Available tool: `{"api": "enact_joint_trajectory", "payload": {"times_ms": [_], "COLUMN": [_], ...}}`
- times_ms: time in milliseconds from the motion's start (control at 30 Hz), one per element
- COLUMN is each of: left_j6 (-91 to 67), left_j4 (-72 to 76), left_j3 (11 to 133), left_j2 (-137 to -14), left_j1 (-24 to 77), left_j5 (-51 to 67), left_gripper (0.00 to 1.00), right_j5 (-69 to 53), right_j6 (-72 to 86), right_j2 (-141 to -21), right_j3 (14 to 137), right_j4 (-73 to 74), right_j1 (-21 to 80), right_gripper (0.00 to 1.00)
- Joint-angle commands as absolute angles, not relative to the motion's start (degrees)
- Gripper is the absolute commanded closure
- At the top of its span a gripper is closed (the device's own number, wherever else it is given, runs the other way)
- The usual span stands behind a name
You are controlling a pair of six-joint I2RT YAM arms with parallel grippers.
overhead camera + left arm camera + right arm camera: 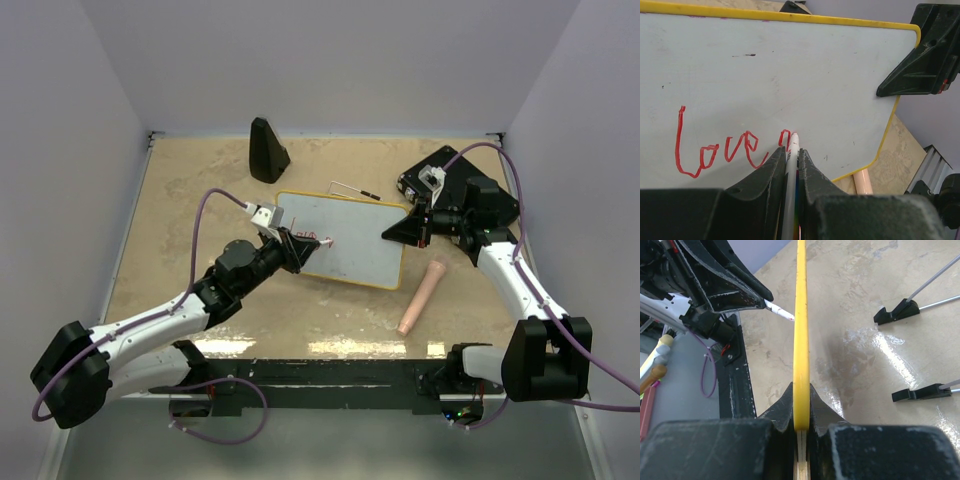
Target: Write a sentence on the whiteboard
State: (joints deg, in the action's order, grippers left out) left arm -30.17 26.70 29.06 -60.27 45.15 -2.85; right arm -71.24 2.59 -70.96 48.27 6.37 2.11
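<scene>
Fingers of the left gripper (790, 154), low in its wrist view, pinch a marker (789, 195), tip on the whiteboard (805, 65) at frame centre, to write. Lower left, the red sentence (715, 150) reads "Love" plus one unfinished letter. At right, the right gripper (801, 390) clamps the yellow rim (801, 315), steadying the board.

Beige mottled table (200, 200), whiteboard (355, 245) at centre, black wedge (267, 152) at 11 o'clock, thin rod (352, 188) with black tip at 12 just past the board, black block (415, 183) at 2, tan cylinder (423, 296) at 4 near the board's corner
</scene>
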Motion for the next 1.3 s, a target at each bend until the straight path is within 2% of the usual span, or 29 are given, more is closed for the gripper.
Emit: {"api": "enact_joint_trajectory", "payload": {"times_ms": [0,1267], "left_j6": [-28.3,-29.9], "left_j4": [28.5,26.3], "left_j3": [31.6,28.7], "left_j2": [-60.8,-60.8], "left_j1": [45.4,45.4], "left_j5": [-3.3,-0.7], "left_gripper": [1.00,1.00], "right_j5": [-76.5,-76.4], "right_j6": [3.8,3.8], "right_j2": [-69.4,-69.2], "right_j3": [48.9,48.8], "right_j4": [3.6,3.5], "right_j1": [2.1,2.1], "right_gripper": [1.00,1.00]}}
